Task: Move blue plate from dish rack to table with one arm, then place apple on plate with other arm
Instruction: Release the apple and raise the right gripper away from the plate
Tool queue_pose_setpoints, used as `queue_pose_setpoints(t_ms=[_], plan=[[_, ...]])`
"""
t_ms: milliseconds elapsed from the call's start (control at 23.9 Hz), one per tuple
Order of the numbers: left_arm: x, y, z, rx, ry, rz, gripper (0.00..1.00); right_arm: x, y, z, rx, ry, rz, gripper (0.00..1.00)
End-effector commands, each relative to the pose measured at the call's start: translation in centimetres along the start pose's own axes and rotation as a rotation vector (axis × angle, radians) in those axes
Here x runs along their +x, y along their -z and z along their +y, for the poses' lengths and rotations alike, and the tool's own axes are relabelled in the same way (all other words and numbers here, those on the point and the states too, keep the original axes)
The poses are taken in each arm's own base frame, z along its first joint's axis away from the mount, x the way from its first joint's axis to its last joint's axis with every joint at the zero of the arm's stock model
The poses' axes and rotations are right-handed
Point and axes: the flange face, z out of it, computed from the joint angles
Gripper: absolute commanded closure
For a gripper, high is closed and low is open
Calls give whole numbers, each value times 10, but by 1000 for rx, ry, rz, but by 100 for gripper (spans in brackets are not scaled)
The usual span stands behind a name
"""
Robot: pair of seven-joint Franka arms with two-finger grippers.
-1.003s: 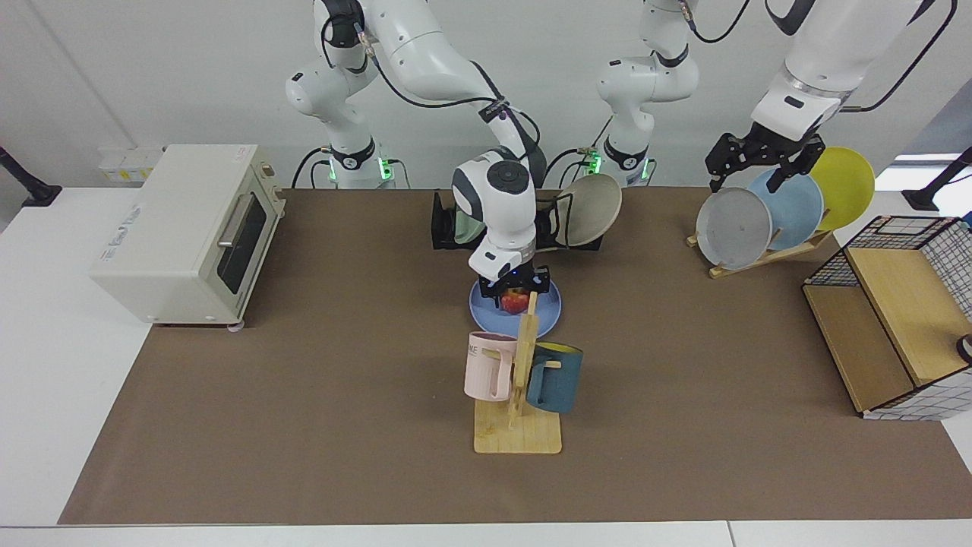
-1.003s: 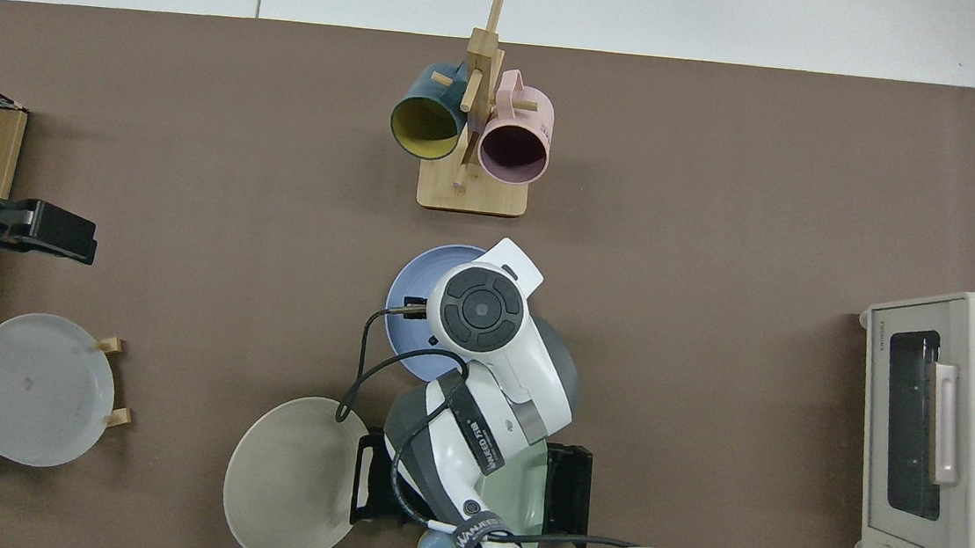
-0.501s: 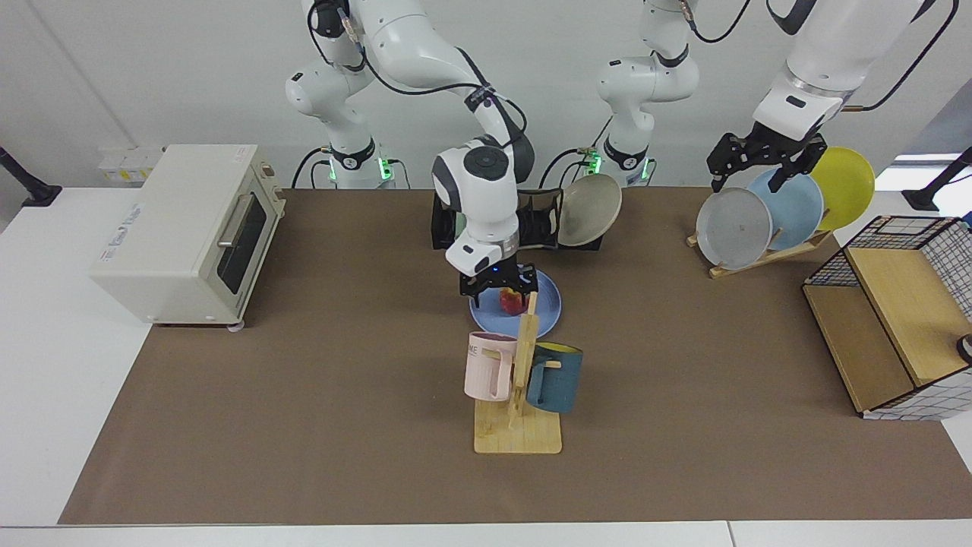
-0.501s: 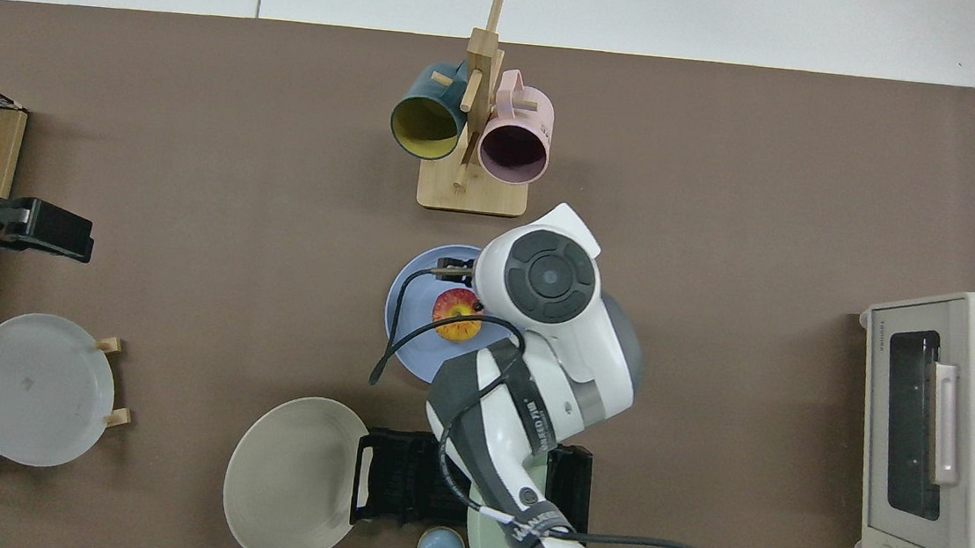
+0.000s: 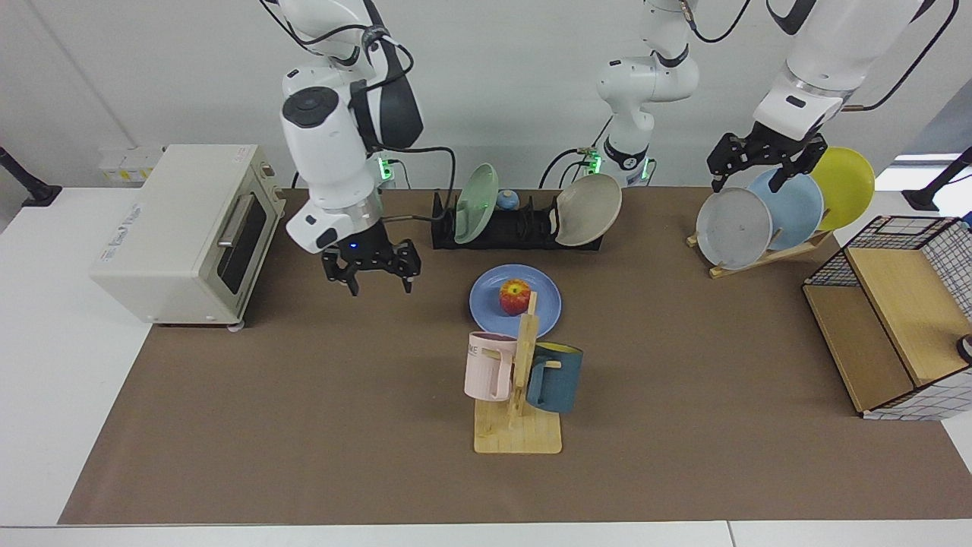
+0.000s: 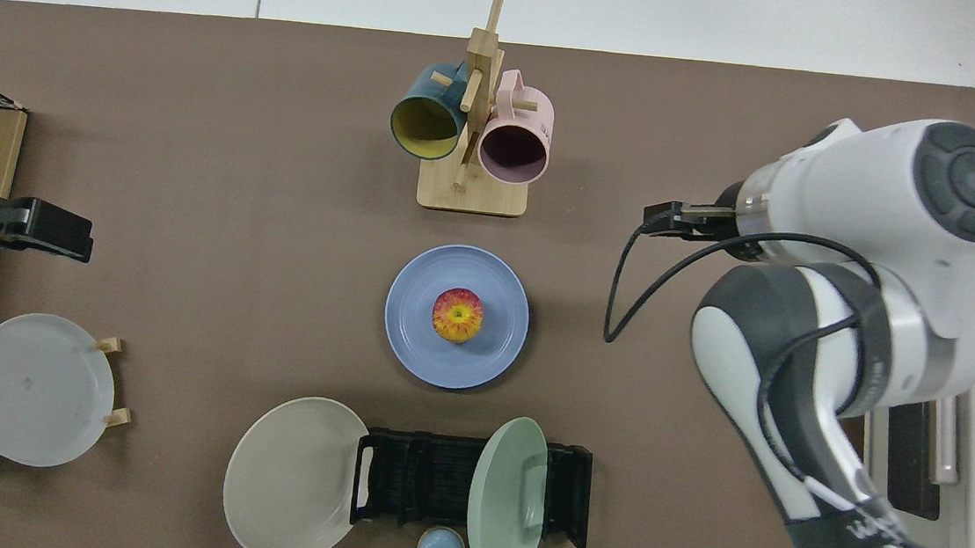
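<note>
Going across the facing view from its left side. We are noting a cream toaster oven (image 5: pixel 186 232) sitting at the table's (image 5: pixel 304 425) edge. Just beside it the right gripper (image 5: pixel 372 275) is hanging above bare mat, fingers spread and holding nothing, well apart from the plate.

Mid-table, the blue plate (image 5: pixel 486 313) is lying flat on the brown mat, in front of the dish rack (image 5: pixel 516 228) and out of it. The apple (image 5: pixel 515 296) is sitting upright near the plate's centre; the top view is confirming this, with the apple (image 6: pixel 458 315) ringed all round by bare blue plate (image 6: pixel 411 338). The rack is holding a green plate (image 5: pixel 474 203) and a beige plate (image 5: pixel 588 210). In front, a wooden mug stand (image 5: pixel 519 425) is carrying a pink and a dark teal mug.

Further along, the left gripper (image 5: pixel 748 173) is waiting over the wooden plate stand (image 5: pixel 759 258), above the grey plate (image 5: pixel 733 228), jaws open and empty.

Our reading: both steps are looking done, plate on table and apple on plate. We are judging nothing left but parking the arms.
</note>
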Motion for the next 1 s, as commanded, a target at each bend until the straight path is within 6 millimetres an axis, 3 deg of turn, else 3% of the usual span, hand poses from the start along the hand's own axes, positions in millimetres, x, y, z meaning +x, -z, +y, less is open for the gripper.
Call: queue_pose_setpoints(t_ms=[0,167,418,752,961], plan=[[-1,7,-1,14,3,7,0,-5,27,47,7,49,-22,0],[-1,7,-1,14,2,7,0,-9,47,91,-6,77,-33,0],[-2,7,-2,14,5,8,0,-23,82,137,-53,102,-45,0],[-2,7,-4,14,8,7,0,-48,109,156,-60,110,-117,0],[-2,7,-3,14,6,8,0,-49,112,162,-78,106,-112,0]])
